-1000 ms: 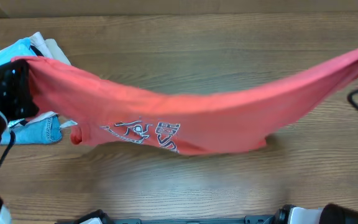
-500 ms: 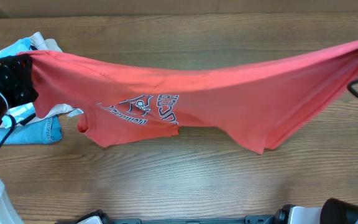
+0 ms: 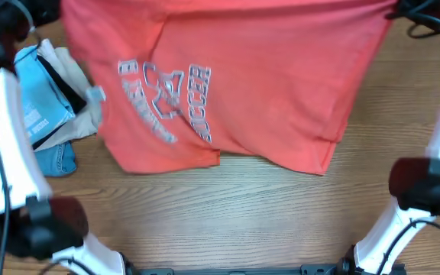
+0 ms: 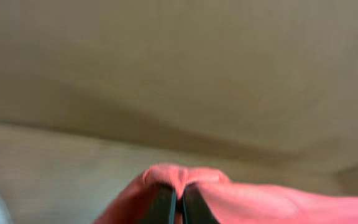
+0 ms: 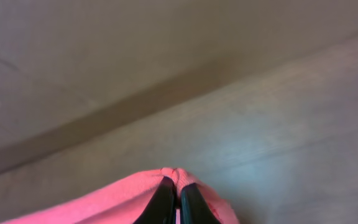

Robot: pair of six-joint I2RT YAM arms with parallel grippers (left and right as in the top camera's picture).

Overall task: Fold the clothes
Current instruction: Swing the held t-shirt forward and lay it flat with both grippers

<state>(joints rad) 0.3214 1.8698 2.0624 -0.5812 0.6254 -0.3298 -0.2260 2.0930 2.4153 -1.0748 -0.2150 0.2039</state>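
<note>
my left gripper (image 4: 179, 204) clenched on a pinch of the red T-shirt (image 3: 273, 84), my right gripper (image 5: 178, 200) clenched on another pinch, shirt spread wide over the surface (image 3: 243, 221), lettering up, just right of the folded pile (image 3: 52, 107), edge meeting it

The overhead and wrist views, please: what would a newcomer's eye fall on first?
The red T-shirt dominates, spread across the upper middle of the wooden table, white lettering left of centre. The left claw and right claw are each shut on a pinch of its cloth. Folded garments lie at the left edge.
</note>
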